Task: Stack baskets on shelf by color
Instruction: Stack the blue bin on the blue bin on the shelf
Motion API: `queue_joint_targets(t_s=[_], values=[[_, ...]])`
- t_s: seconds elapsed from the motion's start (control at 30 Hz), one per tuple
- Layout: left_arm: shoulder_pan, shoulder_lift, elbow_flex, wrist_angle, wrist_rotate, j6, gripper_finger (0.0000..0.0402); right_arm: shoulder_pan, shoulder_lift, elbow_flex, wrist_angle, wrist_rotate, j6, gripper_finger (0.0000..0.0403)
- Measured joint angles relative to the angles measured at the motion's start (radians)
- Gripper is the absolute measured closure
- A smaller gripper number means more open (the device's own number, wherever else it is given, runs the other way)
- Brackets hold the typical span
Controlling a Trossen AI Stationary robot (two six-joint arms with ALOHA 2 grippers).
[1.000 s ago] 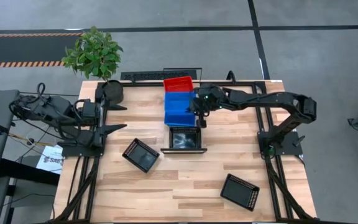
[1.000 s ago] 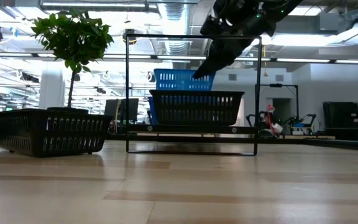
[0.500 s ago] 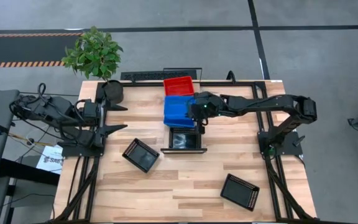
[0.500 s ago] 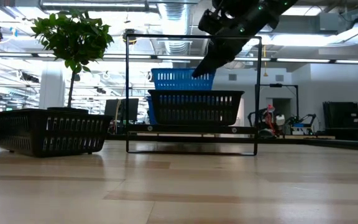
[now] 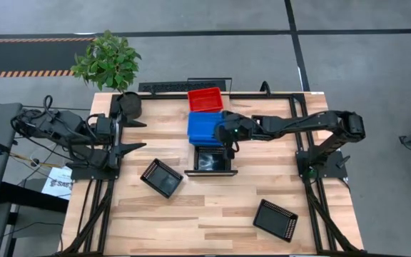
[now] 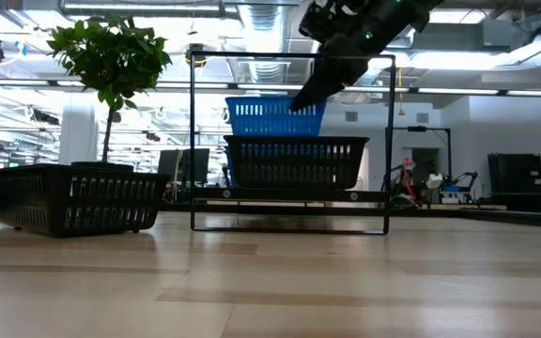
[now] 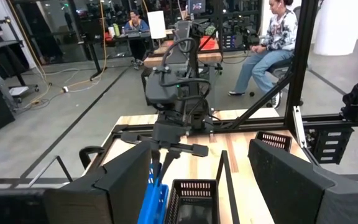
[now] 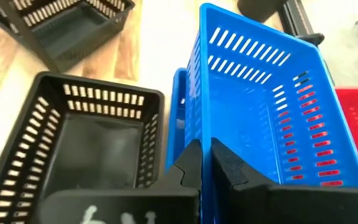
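The shelf [image 5: 210,173] runs from far to near at mid-table. It carries a red basket [image 5: 204,98] at the far end, blue baskets in the middle and a black basket [image 5: 212,158] at the near end. My right gripper [image 5: 227,137] reaches in from the right and is shut on the upper blue basket [image 5: 204,125], which stands higher than the black basket [image 6: 294,161] in the low view. A second blue basket's rim [image 8: 179,118] shows beside it, lower. My left gripper [image 5: 138,134] waits open at the table's left. My right gripper pinches the upper blue basket's wall [image 8: 202,134] that faces the black basket, near that wall's right end. One finger [image 8: 232,171] is inside the basket and one [image 8: 188,167] outside. The fingers slant down from the table's right. Whether the basket rests in the blue one below, I cannot tell.
Two more black baskets sit on the table, one near left of the shelf [image 5: 161,177] and one at the near right [image 5: 275,219]. A potted plant [image 5: 109,61] stands at the far left corner. People sit in the room beyond the table.
My right gripper has swung a little toward the table's near edge, staying shut, and carried the upper blue basket with it. The basket now covers the lower blue one and stands closer to the black basket on the shelf.
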Motion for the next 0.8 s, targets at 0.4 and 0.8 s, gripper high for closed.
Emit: queue_joint_targets(t_s=[0.4, 0.8], values=[[0.000, 0.026, 0.000, -0.021, 0.002, -0.008, 0.0142, -0.018, 0.000, -0.010, -0.017, -0.002, 0.050, 0.0375], [0.000, 0.025, 0.000, -0.019, 0.011, -0.002, 0.0142, -0.010, 0.052, -0.010, 0.000, -0.005, 0.044, 0.0374]])
